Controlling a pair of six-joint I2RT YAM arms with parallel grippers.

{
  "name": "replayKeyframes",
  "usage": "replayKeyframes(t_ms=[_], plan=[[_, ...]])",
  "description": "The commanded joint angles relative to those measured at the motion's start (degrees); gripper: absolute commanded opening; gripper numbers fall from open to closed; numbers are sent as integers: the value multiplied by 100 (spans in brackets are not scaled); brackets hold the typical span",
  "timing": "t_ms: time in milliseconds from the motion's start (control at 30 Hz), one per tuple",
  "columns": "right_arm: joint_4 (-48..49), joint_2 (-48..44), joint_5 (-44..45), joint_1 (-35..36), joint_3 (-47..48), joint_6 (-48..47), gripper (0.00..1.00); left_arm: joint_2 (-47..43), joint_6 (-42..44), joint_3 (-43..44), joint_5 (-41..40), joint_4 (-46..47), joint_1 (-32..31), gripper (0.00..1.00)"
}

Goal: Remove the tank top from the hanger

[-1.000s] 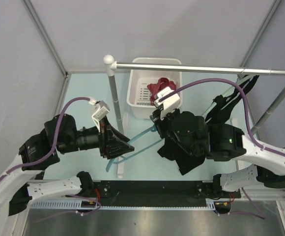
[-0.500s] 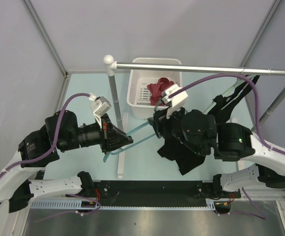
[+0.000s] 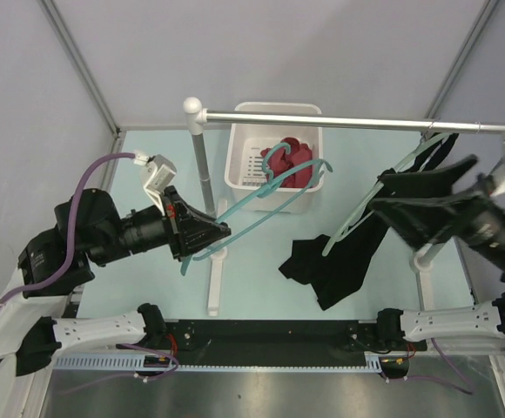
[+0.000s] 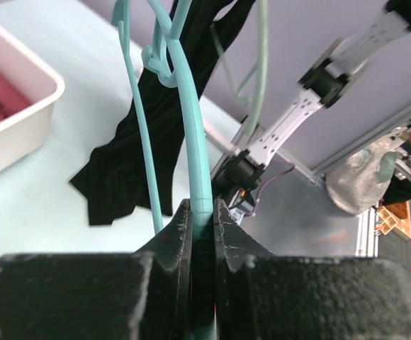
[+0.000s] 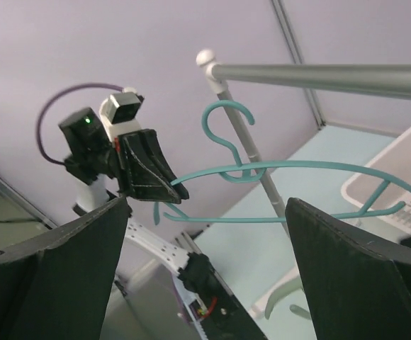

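My left gripper (image 3: 221, 232) (image 4: 202, 206) is shut on one end of a bare teal hanger (image 3: 265, 202) (image 4: 194, 134) (image 5: 290, 170). It holds the hanger in the air, with the hook over the white basket. The black tank top (image 3: 318, 268) (image 4: 124, 177) hangs from the rail on a pale green hanger. At the right, my right gripper (image 3: 388, 198) (image 5: 207, 205) is open wide with nothing between its fingers, well apart from both the hanger and the tank top.
A white basket (image 3: 242, 170) holding red cloth (image 3: 289, 159) stands at the back. A metal rail (image 3: 366, 121) on a white post (image 3: 204, 170) crosses the scene. A pale green hanger (image 3: 357, 218) with dark cloth hangs from the rail's right end.
My left gripper shut on the teal hanger and raised it a little. My right gripper opened, let go and swung far to the right.
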Motion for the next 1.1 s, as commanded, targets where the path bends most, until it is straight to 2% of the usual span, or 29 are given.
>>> replayKeyframes(t_ms=[0, 100, 200, 333, 567, 767, 1067], plan=[[-52, -669, 407, 2, -231, 412, 98, 348, 167, 455, 414, 752, 12, 0], [89, -1179, 539, -34, -609, 544, 97, 620, 159, 631, 607, 980, 4, 0], [-121, -1400, 977, -60, -680, 650, 93, 866, 141, 816, 669, 1261, 4, 0], [-333, -1497, 1549, -78, -838, 948, 79, 1209, 88, 1053, 555, 1437, -5, 0], [-544, -1207, 1972, -69, -830, 1046, 75, 1816, 71, 1352, 248, 1771, -172, 0], [-650, -1268, 2411, -78, -882, 1151, 64, 2185, 79, 1432, 1, 2035, -304, 0], [-571, -1400, 2648, -69, -1093, 1195, 61, 2764, 115, 1519, -175, 2343, -348, 0]])
